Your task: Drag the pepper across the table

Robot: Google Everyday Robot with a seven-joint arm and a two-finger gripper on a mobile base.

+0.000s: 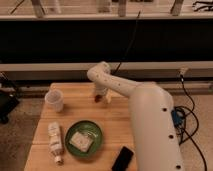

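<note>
The small dark-red pepper [97, 99] lies on the light wooden table [120, 127], at its far middle. My gripper [99, 94] comes down from the white arm right over the pepper and hides part of it. I cannot tell whether it holds the pepper or only touches it. The arm reaches in from the lower right and covers the table's right side.
A white cup [54, 100] stands at the far left. A green plate [95, 145] with a pale food piece sits front centre. A white bottle [55, 142] lies to the left of the plate. A black phone [122, 159] lies at the front edge.
</note>
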